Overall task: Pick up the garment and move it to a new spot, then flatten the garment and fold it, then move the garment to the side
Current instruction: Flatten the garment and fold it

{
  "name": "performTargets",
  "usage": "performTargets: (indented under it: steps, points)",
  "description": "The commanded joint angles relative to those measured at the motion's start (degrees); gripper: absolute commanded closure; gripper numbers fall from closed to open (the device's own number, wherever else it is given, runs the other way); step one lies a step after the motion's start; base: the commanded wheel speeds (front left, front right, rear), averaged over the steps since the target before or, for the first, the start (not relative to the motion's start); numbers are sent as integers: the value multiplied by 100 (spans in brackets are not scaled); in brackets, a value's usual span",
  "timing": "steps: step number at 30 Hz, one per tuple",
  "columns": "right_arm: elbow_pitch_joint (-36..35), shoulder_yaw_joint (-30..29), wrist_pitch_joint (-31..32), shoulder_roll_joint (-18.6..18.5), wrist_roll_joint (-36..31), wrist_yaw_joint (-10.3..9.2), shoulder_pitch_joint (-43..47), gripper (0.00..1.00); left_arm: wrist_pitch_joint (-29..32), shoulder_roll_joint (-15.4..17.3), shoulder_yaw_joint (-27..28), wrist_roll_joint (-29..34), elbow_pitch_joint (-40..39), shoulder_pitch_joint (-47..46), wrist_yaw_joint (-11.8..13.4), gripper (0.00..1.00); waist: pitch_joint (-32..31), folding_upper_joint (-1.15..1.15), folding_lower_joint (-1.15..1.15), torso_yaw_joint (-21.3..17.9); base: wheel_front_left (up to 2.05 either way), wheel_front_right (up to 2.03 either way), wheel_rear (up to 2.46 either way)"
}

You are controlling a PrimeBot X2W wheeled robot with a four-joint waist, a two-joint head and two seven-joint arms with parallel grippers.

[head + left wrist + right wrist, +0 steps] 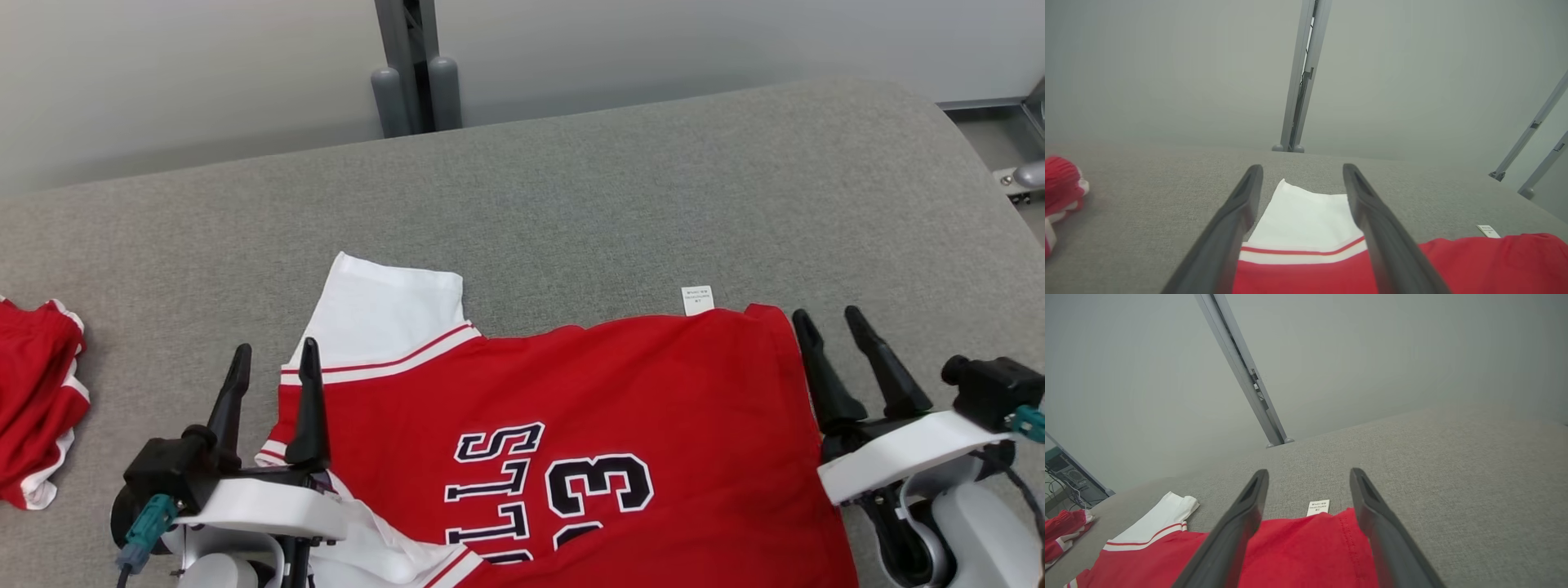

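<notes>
1. Left gripper, lower left of the head view: two long, tapering matt-black fingers on a black base.
2. Below them sit a curved white shell and a boxy black block.
3. A teal plug with a dark lead sticks out of that block.
4. Right gripper, lower right: the same black fingers, with a right shell, right block and right plug.
5. A black cable runs over the pale grey forearm.
6. In the wrist views, each finger has a recessed slot near its tip.

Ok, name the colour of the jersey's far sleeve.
The red jersey's short sleeve: white, thin red stripe; best in left wrist view.
</notes>
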Motion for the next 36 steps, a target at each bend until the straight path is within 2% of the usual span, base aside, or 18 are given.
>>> performTargets:
  steps: [1, 7, 10, 17, 22, 30, 36]
  points:
    - [90, 29, -77, 76, -71, 3, -82, 0, -58, -27, 42, 69, 187, -178, -34, 0, 80, 0, 0, -73, 0, 0, 0]
    - [155, 48, -108, 112, -43, 3, -179, 0, -63, 24, 173, 258, 478, -396, -100, 0, 237, 0, 0, -178, 0, 0, 0]
    - [144, 34, -111, 105, -12, 3, -261, 0, -9, 206, 113, 413, 809, -672, -129, 0, 361, 0, 0, -254, 0, 0, 0]
    - [8, 58, -114, 230, 5, 3, -390, 0, 991, 802, -164, 880, 1629, -1697, -182, 0, 737, 0, 0, -513, 0, 0, 0]
    - [-79, 19, -110, 331, -2, 3, -436, 0, 1685, 1065, -356, 1075, 2150, -2442, -320, 0, 990, 0, 0, -683, 0, 0, 0]
    - [-117, 81, -110, 448, 84, 3, -531, 0, 2299, 1398, -518, 1226, 2829, -3199, -491, 0, 1235, 0, 0, -932, 0, 0, 0]
    - [-141, 87, -111, 458, 111, 3, -537, 0, 2438, 1511, -628, 1215, 3098, -3384, -615, 0, 1295, 0, 0, -990, 0, 0, 0]
